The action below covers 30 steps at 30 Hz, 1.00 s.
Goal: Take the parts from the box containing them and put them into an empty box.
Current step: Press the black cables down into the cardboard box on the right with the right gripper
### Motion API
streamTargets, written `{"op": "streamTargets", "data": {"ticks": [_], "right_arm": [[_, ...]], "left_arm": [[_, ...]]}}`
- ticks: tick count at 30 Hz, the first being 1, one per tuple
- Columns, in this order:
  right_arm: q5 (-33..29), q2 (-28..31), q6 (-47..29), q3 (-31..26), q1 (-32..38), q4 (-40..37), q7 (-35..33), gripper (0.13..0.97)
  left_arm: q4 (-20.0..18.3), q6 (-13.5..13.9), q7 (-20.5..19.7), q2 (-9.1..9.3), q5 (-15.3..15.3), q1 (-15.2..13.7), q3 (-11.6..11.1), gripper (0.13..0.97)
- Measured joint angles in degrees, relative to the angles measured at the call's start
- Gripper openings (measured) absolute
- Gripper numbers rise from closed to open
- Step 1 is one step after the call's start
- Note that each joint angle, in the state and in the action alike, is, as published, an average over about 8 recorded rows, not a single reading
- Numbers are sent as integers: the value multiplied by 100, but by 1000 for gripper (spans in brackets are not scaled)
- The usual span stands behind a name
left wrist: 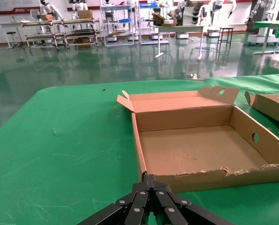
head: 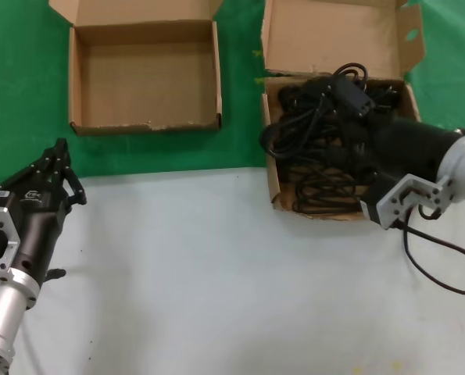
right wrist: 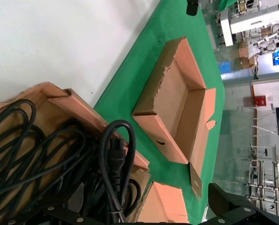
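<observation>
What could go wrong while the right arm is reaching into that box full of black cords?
1. The power cords lie tangled together, so lifting one may drag several others along.
2. A trailing loop could catch on the full box's wall and tip or pull the box.
3. The right gripper is still open over the pile, so it holds nothing yet. The empty box lies across the green mat, and a loosely held cord might drop on the way. The left gripper waits by the mat's near edge.

empty box [head: 91,82] open above, cords [head: 326,148] tangled
</observation>
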Motion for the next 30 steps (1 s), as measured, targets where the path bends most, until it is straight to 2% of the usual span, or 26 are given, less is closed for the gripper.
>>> {"op": "streamTargets", "data": {"ticks": [6, 15, 23, 24, 30], "right_arm": [[-34, -98, 71, -119, 181, -214, -50, 932], [-150, -234, 202, -285, 358, -553, -91, 833], [-339, -326, 321, -421, 495, -808, -29, 668], [-352, -333, 329, -432, 512, -835, -19, 668], [-441, -358, 372, -486, 599, -951, 82, 507]], "left_arm": [[0, 0, 0, 0, 0, 0, 0, 147], [0, 0, 0, 0, 0, 0, 0, 145], [0, 0, 0, 0, 0, 0, 0, 145], [0, 0, 0, 0, 0, 0, 0, 145], [0, 0, 0, 0, 0, 0, 0, 145]]}}
